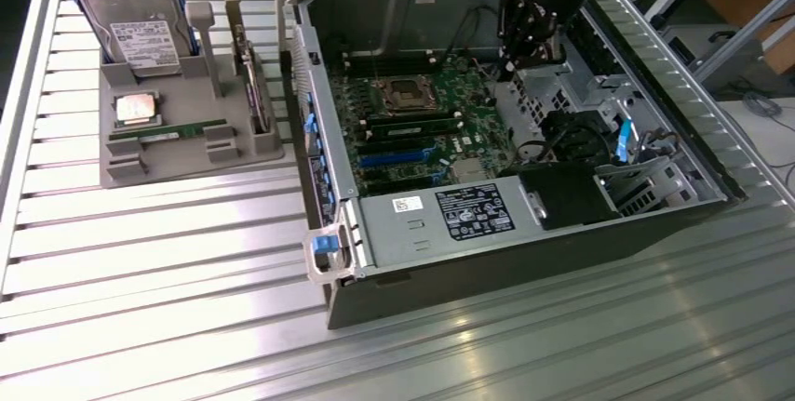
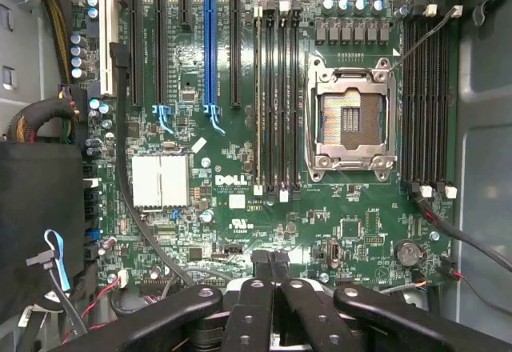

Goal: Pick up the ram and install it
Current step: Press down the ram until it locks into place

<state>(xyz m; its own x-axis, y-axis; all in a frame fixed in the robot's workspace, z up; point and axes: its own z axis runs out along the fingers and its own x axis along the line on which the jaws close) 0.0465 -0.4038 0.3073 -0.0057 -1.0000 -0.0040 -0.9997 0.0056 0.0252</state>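
Gripper (image 2: 272, 268) hangs over the motherboard (image 2: 240, 208) inside the open computer case (image 1: 372, 243), fingers (image 2: 261, 266) clenched together on nothing. One memory stick (image 1: 168, 132) lies flat in the grey tray (image 1: 174, 164) outside the case, at the exterior view's left, just beside the square processor chip (image 1: 137, 109).

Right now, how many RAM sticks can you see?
2. One RAM stick lies in the grey holder at the exterior view's left; a second stick appears seated beside the empty CPU socket. More may be hidden.
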